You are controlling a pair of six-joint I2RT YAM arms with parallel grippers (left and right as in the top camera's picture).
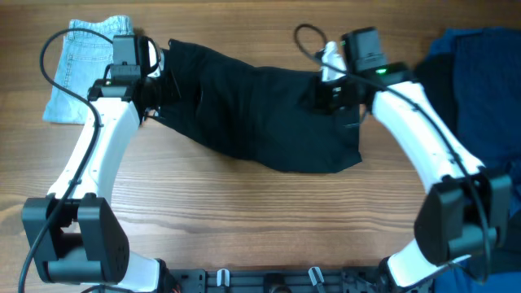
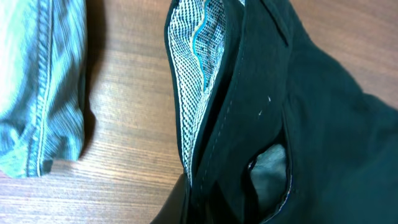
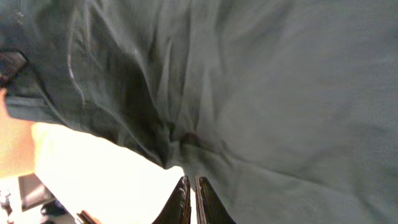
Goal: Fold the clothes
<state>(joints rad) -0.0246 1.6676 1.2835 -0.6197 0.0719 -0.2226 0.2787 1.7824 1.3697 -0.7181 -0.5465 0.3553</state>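
Overhead, wooden table (image 1: 244,212), left pincer (image 1: 155,85), clamped on black shorts (image 1: 260,114), right pincer empty

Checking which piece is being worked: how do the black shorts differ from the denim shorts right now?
The black shorts are dark and stretched wide across the middle. The denim shorts are pale blue and lie as a compact bundle at the far left. Only the left gripper pinches an end of the black shorts; neither holds the denim shorts. Both are soft cloth shorts.
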